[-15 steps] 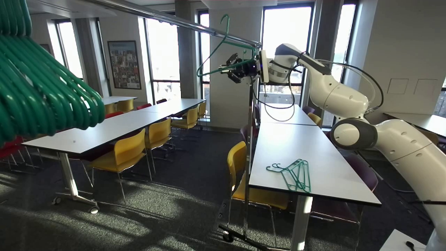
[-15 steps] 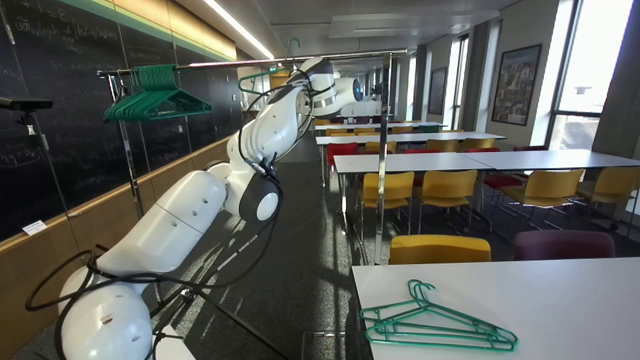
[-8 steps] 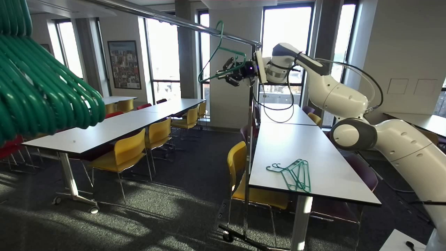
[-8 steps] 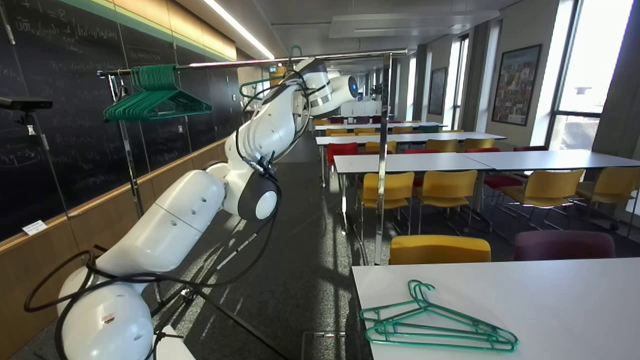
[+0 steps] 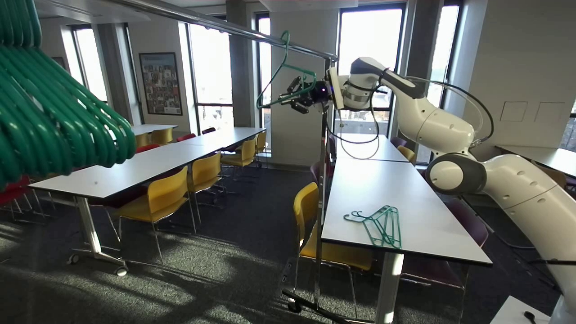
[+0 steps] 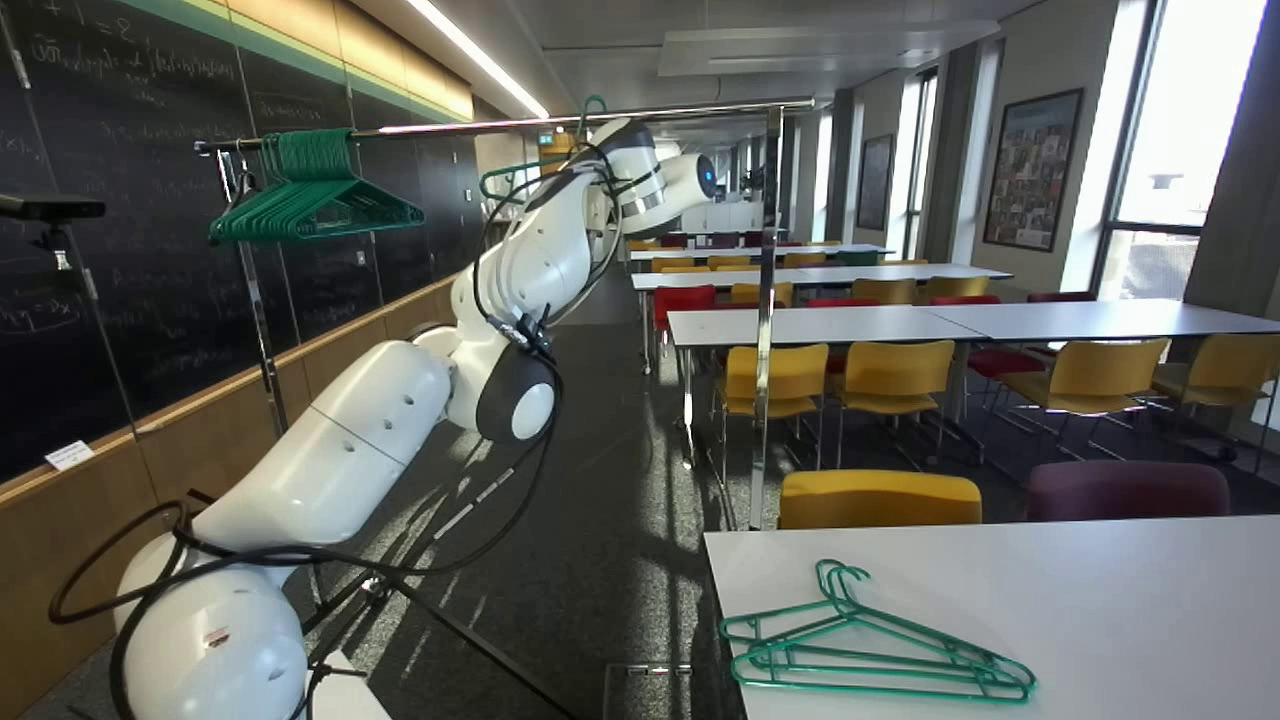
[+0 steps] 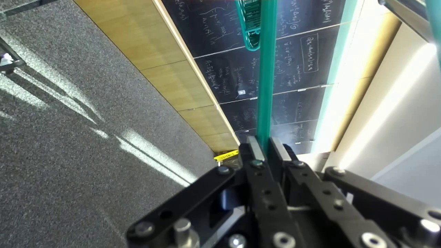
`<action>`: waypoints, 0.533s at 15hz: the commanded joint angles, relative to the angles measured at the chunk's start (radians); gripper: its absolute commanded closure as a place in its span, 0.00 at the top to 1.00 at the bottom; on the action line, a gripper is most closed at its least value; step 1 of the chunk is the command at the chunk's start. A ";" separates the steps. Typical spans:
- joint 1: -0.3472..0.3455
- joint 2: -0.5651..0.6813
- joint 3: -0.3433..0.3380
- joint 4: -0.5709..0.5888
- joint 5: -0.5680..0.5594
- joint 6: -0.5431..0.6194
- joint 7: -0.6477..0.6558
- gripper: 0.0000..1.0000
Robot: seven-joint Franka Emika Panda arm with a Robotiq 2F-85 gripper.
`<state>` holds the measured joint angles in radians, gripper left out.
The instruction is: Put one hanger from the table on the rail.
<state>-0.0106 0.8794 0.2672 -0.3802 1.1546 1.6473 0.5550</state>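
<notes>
My gripper (image 5: pixel 285 98) is shut on the lower bar of a thin green hanger (image 5: pixel 297 68); the bar runs between the fingertips (image 7: pixel 269 146) in the wrist view (image 7: pixel 267 79). The hanger (image 6: pixel 520 166) hangs hook up, a little tilted, and the arm hides part of it and the gripper. Its hook stands at the grey rail (image 5: pixel 216 28), with the curve just above the bar and the stem crossing it; I cannot tell whether it rests on the rail (image 6: pixel 450 127). A few more thin green hangers (image 5: pixel 383 227) lie overlapping on the white table (image 5: pixel 371 180).
A big bunch of green hangers (image 6: pixel 315 195) hangs at the far end of the rail and looms close in an exterior view (image 5: pixel 63 112). The rack's upright pole (image 6: pixel 765 350) stands near the arm and table. Yellow chairs (image 5: pixel 308 207) stand beside the table.
The hanger has come down and a little left in an exterior view; its hook has dropped from well above the rail to just over it. The gripper has lowered slightly, still holding the hanger.
</notes>
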 commanded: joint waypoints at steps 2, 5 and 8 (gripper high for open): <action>-0.006 0.008 0.001 -0.005 -0.035 -0.017 0.027 0.03; -0.005 0.014 0.007 0.008 -0.051 -0.034 -0.002 0.36; -0.005 0.005 0.018 0.025 -0.054 -0.043 -0.120 0.58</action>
<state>-0.0111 0.9001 0.2683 -0.3778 1.1186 1.6358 0.5196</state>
